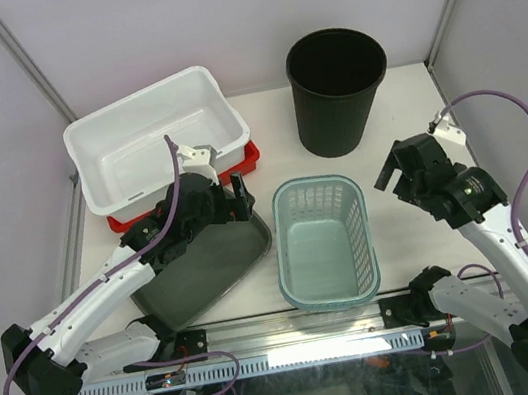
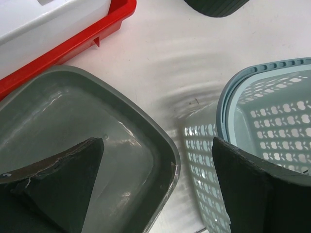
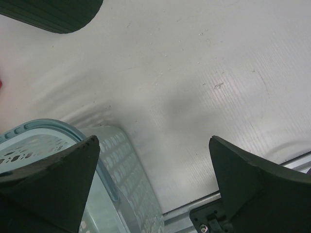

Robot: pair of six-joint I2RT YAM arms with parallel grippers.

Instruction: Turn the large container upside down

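Observation:
The large container [image 1: 155, 137] is a deep white tub, upright with its mouth up, at the back left, resting on a shallow red tray [image 1: 239, 167]. Its corner shows at the top left of the left wrist view [image 2: 43, 24]. My left gripper [image 1: 236, 200] is open and empty above the far right corner of a grey tray [image 1: 209, 262], just in front of the tub; in its own view it [image 2: 158, 187] hovers over that corner. My right gripper [image 1: 390, 174] is open and empty over bare table right of the blue basket; in its own view it [image 3: 154, 179] holds nothing.
A tall round black bucket [image 1: 337, 89] stands at the back centre. A pale blue perforated basket [image 1: 322, 240] sits in the middle front, also in the left wrist view [image 2: 272, 126] and the right wrist view [image 3: 43, 145]. The red tray's edge [image 2: 73, 46] runs behind the grey tray [image 2: 73, 126].

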